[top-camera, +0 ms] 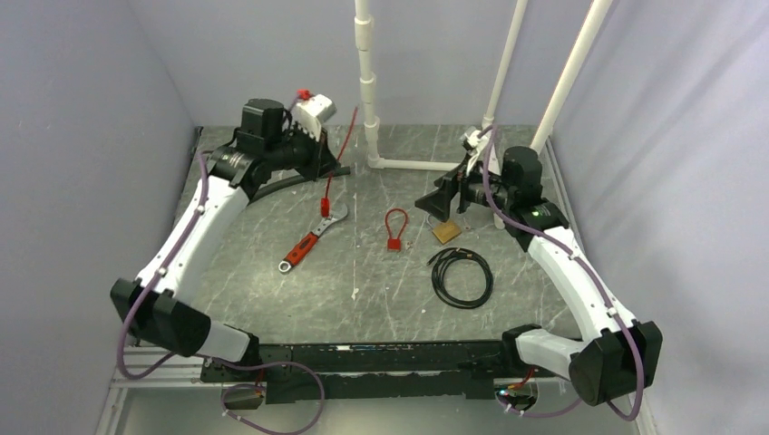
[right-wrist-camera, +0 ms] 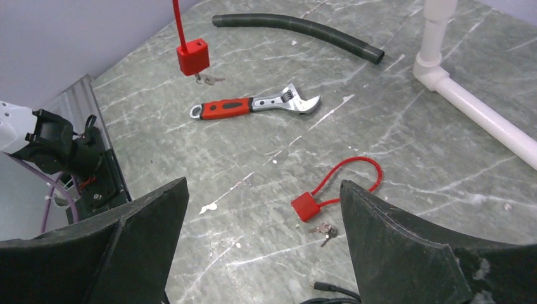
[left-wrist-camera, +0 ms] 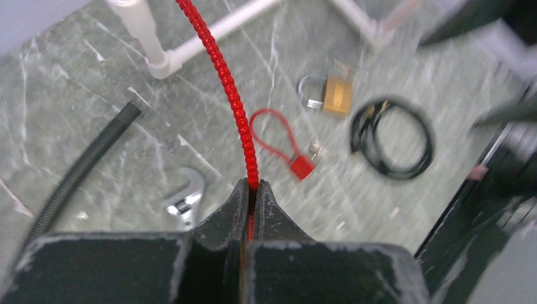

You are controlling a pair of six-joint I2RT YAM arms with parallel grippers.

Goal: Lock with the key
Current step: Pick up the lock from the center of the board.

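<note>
My left gripper (top-camera: 328,172) (left-wrist-camera: 252,189) is shut on the cable of a red cable lock (left-wrist-camera: 235,107). Its red body (top-camera: 324,207) (right-wrist-camera: 192,57) hangs in the air, well above the table, with a key (right-wrist-camera: 206,79) at its lower end; the body is out of the left wrist view. A second red cable lock (top-camera: 395,227) (left-wrist-camera: 303,166) (right-wrist-camera: 304,206) lies mid-table with small keys (right-wrist-camera: 324,231) (left-wrist-camera: 315,150) beside it. A brass padlock (top-camera: 446,232) (left-wrist-camera: 335,95) lies to its right. My right gripper (top-camera: 433,204) (right-wrist-camera: 263,183) is open and empty above the second lock.
A red-handled wrench (top-camera: 311,240) (right-wrist-camera: 253,106) lies left of centre. A black hose (top-camera: 299,181) (right-wrist-camera: 297,28) is at the back left. A coiled black cable (top-camera: 461,276) (left-wrist-camera: 391,138) lies front right. White PVC pipes (top-camera: 367,100) (right-wrist-camera: 468,101) stand at the back.
</note>
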